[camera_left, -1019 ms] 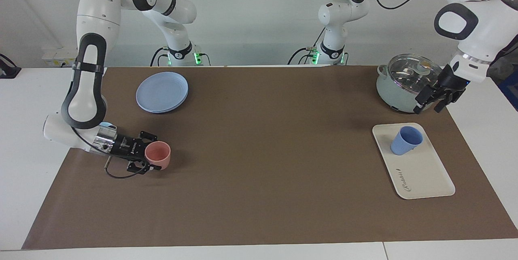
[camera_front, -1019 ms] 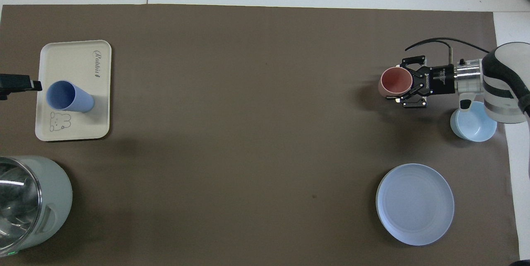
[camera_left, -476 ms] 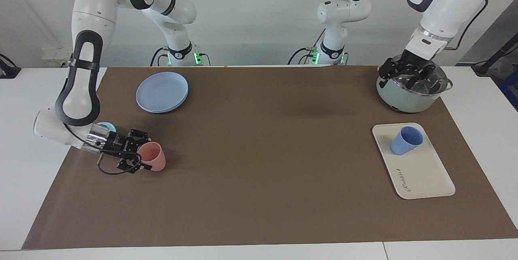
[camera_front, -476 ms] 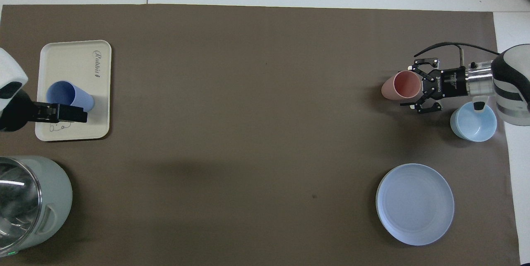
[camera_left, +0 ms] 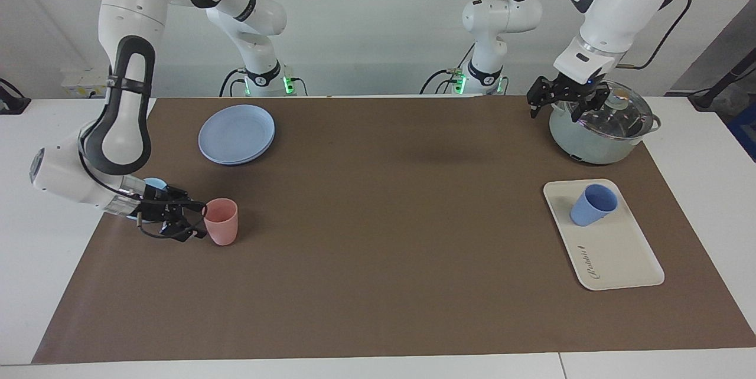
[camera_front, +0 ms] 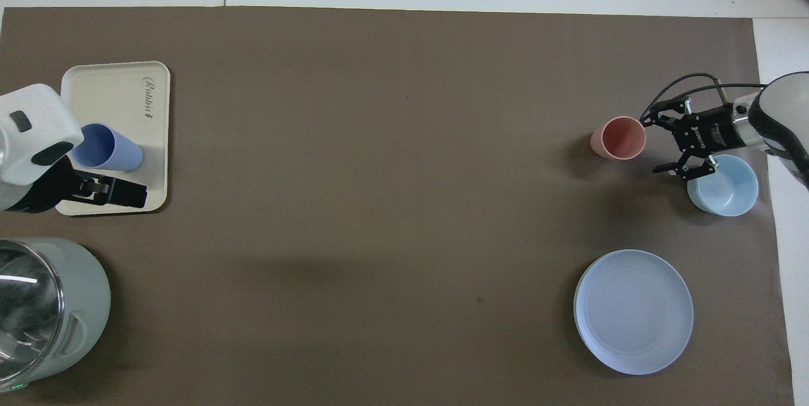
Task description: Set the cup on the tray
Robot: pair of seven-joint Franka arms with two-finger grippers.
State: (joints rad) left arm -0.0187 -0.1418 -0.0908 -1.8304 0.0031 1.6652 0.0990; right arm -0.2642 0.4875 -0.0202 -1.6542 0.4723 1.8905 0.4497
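The periwinkle-blue cup [camera_left: 592,205] [camera_front: 104,148] stands on the cream tray [camera_left: 620,261] [camera_front: 114,90], in the part of the tray nearer to the robots, with nothing touching it. My left gripper [camera_left: 564,106] [camera_front: 126,193] hangs open and empty in the air by the rim of the glass-lidded pot [camera_left: 602,131], apart from the cup. At the right arm's end of the table, my right gripper [camera_left: 199,222] [camera_front: 654,145] is low and open, just beside an upright pink cup [camera_left: 221,221] [camera_front: 619,138] and no longer gripping it.
A light-blue bowl [camera_front: 723,186] sits under the right wrist. A round blue plate [camera_left: 236,134] [camera_front: 633,311] lies nearer to the robots than the pink cup. The pot [camera_front: 38,311] stands nearer to the robots than the tray. A brown mat [camera_left: 384,237] covers the table.
My right gripper opened, let go of the pink cup, which now stands upright, and drew back a little. The left arm rose and swung from beside the pot to its rim.
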